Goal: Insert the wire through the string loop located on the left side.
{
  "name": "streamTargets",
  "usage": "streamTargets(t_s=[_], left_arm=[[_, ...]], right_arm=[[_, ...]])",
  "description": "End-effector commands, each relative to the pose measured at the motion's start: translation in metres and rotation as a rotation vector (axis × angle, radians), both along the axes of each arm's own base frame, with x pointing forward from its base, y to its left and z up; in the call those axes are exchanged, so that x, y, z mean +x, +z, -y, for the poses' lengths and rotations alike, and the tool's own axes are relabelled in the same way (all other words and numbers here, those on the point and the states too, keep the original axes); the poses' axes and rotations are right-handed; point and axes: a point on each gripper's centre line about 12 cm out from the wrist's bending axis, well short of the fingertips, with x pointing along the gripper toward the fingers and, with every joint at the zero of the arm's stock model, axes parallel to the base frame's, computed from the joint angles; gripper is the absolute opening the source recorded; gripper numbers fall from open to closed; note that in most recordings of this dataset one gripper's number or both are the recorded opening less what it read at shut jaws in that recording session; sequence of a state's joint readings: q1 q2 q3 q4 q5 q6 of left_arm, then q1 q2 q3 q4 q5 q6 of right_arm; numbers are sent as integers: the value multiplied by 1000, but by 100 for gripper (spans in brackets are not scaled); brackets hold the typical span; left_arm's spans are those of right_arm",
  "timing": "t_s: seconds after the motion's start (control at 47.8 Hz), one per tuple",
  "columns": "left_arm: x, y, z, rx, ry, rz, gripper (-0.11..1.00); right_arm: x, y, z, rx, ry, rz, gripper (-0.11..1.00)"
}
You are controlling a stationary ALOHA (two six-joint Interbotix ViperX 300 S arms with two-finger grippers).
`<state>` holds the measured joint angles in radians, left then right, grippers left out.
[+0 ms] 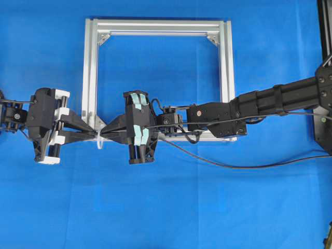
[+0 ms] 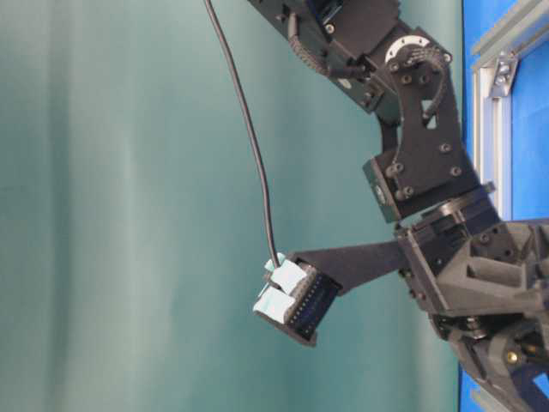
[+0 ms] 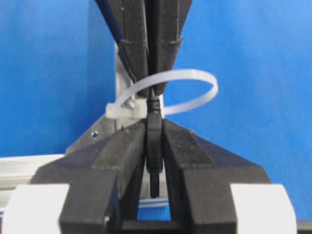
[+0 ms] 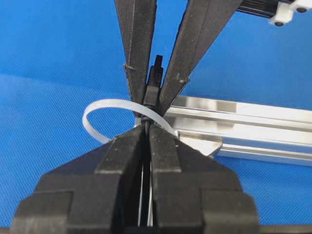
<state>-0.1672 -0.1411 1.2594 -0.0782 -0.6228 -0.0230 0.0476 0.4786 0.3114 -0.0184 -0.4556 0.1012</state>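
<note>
At the string loop (image 3: 195, 87), the left end effector (image 3: 155, 130) is closed on the wire (image 3: 154, 141) plug; the right end effector (image 4: 148, 127) clamps the wire just behind the loop.

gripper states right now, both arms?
Left gripper: closed on the wire's plug, just past the string loop.
Right gripper: closed on the wire on the loop's other side.

A blue table (image 1: 166, 207) carries the silver frame (image 1: 225, 62) and trailing wire (image 1: 244, 167).
</note>
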Motion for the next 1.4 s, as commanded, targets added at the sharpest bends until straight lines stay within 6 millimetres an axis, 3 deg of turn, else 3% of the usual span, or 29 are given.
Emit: streamTargets(t_s=[0.0,0.251,0.398,0.502,0.691,0.774,0.984,1.381], left_arm=[[2,5,1,-1,-4,21,8],[2,5,1,0,-4,19,8],[2,5,1,0,-5,19,8],[2,4,1,0,-5,17,8],[0,4,1,2,-6,6,8],[-1,4,0,2,-5,-1,8],[-22,7,2,-15,-15,-64,8],[-69,34,0,-150,33,-187,8]], right_arm=[[5,17,1,-3,1,45,-10],[5,17,1,-3,1,39,-9],[5,17,1,2,-2,35,2],[5,17,2,12,-9,36,24],[2,15,1,16,-12,27,79],[1,15,1,18,-14,25,94],[0,15,0,18,-11,24,95],[1,17,-2,20,-8,28,95]])
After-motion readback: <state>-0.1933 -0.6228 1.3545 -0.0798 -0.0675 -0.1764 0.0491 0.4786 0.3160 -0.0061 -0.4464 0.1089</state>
